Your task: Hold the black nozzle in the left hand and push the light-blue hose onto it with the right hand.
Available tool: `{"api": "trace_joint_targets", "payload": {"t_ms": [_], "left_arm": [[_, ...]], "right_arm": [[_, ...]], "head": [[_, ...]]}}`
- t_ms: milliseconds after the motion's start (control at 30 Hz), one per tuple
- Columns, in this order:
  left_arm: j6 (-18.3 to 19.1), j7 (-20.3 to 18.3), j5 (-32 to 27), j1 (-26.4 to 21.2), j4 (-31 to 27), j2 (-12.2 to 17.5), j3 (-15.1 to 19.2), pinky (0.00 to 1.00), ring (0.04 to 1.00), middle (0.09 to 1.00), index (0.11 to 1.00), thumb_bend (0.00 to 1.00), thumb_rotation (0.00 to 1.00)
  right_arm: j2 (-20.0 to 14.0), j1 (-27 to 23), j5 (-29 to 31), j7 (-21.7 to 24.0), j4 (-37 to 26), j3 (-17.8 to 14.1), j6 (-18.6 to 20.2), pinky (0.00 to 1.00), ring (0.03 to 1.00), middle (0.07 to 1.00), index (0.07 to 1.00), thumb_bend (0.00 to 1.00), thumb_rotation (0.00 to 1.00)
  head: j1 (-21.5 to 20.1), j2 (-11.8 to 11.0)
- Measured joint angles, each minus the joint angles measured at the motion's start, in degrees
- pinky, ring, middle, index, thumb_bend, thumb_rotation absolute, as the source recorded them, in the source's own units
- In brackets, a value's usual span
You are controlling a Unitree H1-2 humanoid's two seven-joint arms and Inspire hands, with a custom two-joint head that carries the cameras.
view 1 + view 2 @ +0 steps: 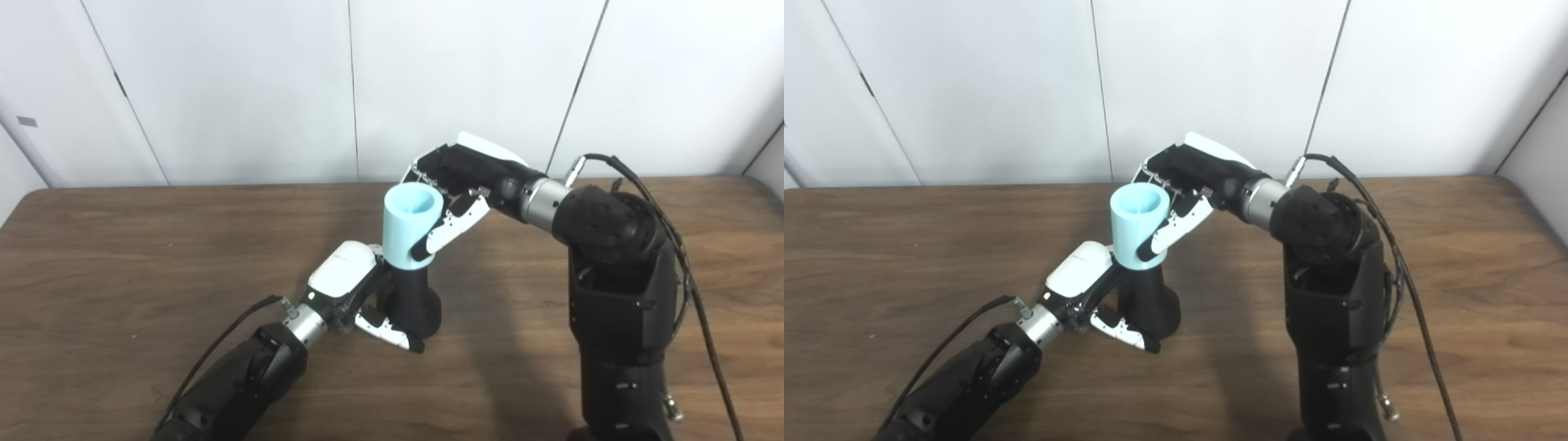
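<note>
1. Nearest us we see the two dark forearms rising from the bottom edge, the right one the bulkier, standing upright at the right of the scene with a black cable looping down its outer side.
2. Under everything we see the brown wood-grain bench, which runs back to a wall of pale panels.
3. We find the right hand reaching leftward from its silver wrist, above the bench. Its fingers curl round the far side of the light-blue hose and its thumb presses on the near side, so it is gripping the hose.
4. We find the left hand lower down, near the middle of the bench, its white back turned upward. It is wrapped around the black nozzle, with one white finger lying along the nozzle's base, so it is gripping the nozzle.
5. We see the black nozzle standing roughly upright on or just above the bench, wider at the foot and narrowing upward.
6. We see the light-blue hose as a short, thick tube sitting directly on top of the nozzle, its lower end over the nozzle's upper part and its open mouth facing up, tilted slightly toward us.
</note>
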Motion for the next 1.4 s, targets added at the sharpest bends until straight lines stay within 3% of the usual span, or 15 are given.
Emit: {"api": "trace_joint_targets", "payload": {"t_ms": [567,867,967,1133,1300,1400], "left_arm": [[1.2,-0.2,0.2,0.8,-1.5,0.0,0.1,0.71,0.621,0.479,0.486,0.53,0.0],[1.8,-0.5,0.0,1.3,-2.1,0.0,0.6,0.7,0.625,0.476,0.488,0.53,0.0],[2.6,-0.6,0.0,1.7,-2.9,0.0,0.6,0.71,0.626,0.479,0.486,0.53,0.0],[3.3,-0.7,0.3,2.2,-3.9,0.3,0.7,0.71,0.632,0.488,0.481,0.53,0.0],[3.6,-0.9,0.3,2.6,-4.3,0.3,0.9,0.71,0.631,0.485,0.482,0.53,0.0],[3.7,-1.1,0.2,2.7,-4.6,0.3,0.9,0.68,0.631,0.487,0.481,0.53,0.0]], "right_arm": [[-6.7,1.1,12.7,-11.8,3.2,7.3,0.0,0.26,0.333,0.412,0.495,0.53,0.0],[-7.6,2.5,14.9,-16.8,3.1,10.0,-0.2,0.37,0.44,0.485,0.479,0.53,0.0],[-7.6,3.7,15.0,-17.7,2.5,10.7,-0.3,0.44,0.521,0.533,0.456,0.52,0.0],[-8.2,6.9,14.7,-18.8,1.2,11.5,-0.3,0.44,0.493,0.519,0.462,0.53,0.0],[-8.5,9.5,15.7,-21.8,-0.2,12.0,-0.4,0.4,0.443,0.479,0.482,0.53,0.0],[-8.7,11.2,16.8,-24.4,-0.7,12.1,-0.4,0.42,0.456,0.479,0.483,0.53,0.0]], "head": [[0.5,1.1],[0.4,1.8],[0.5,2.3],[1.0,2.8],[1.1,3.1],[0.9,3.3]]}}
